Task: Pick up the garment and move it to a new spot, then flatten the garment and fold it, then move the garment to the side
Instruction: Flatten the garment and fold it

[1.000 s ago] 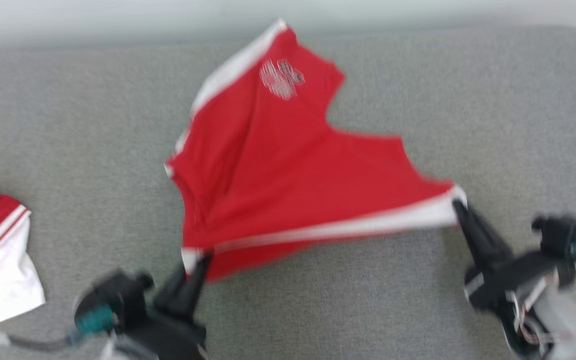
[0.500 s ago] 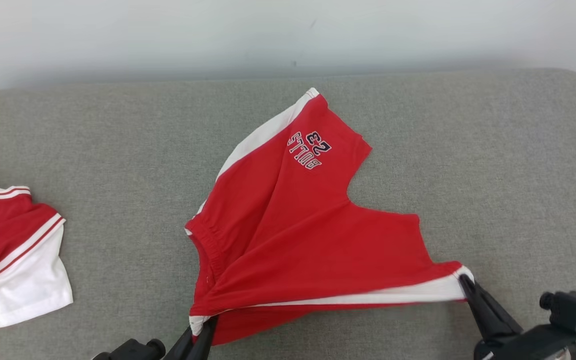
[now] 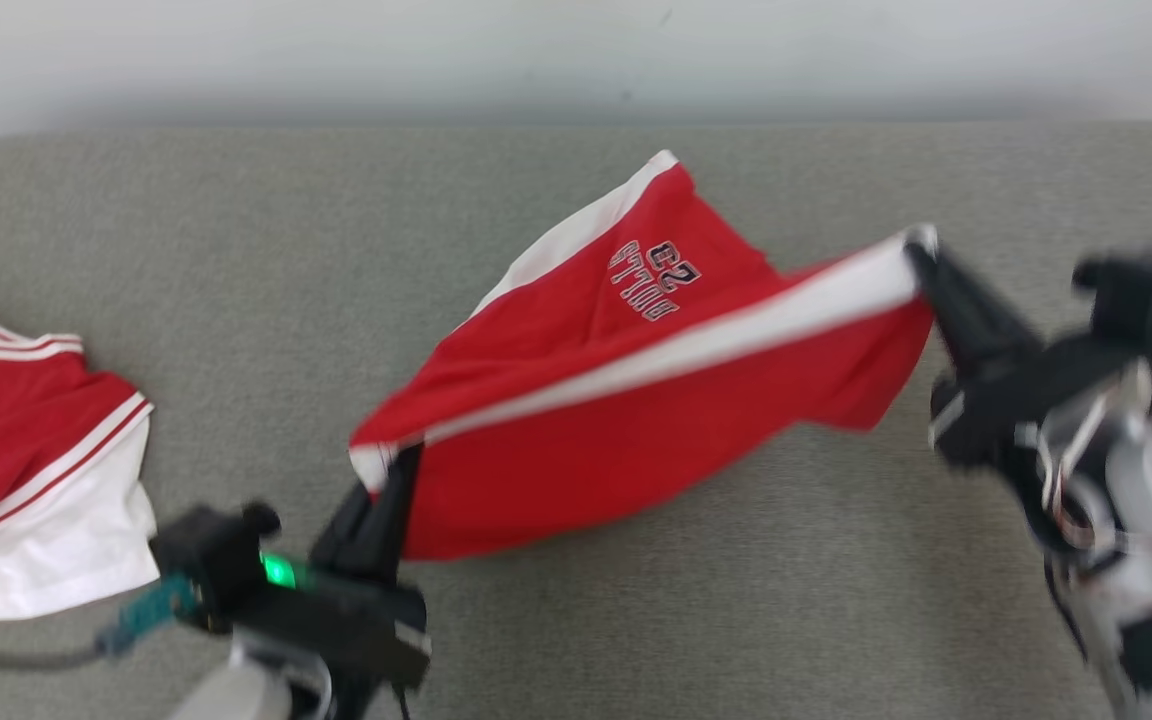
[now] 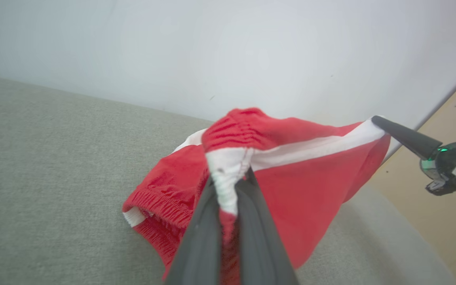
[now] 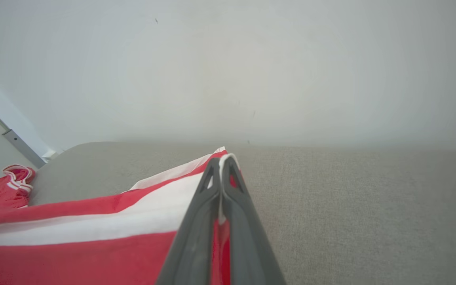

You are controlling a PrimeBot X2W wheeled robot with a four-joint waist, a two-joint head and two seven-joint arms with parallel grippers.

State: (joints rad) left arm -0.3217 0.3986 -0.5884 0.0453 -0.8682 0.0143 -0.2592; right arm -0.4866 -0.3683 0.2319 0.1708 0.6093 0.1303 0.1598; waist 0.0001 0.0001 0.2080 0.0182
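Grey cloth surface [image 3: 186,300] below a pale wall [image 3: 336,60] bears, in the head view, red shorts [image 3: 636,420] at its middle, stretched between the left gripper [image 3: 391,480] near-left and the right gripper [image 3: 921,255] far-right, with another red-and-white garment [image 3: 26,470] at left; each wrist view shows that gripper pinching the shorts' white trim.

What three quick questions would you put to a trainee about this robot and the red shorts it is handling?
1. True or false: the left gripper is shut on a corner of the red shorts.
2. The right gripper grips: A) the end of the shorts' white stripe, B) the second garment, C) nothing.
3. Fill in: the second garment lies on the grey cushion near the head view's ____ edge.

Key: 1 true; 2 A; 3 left.
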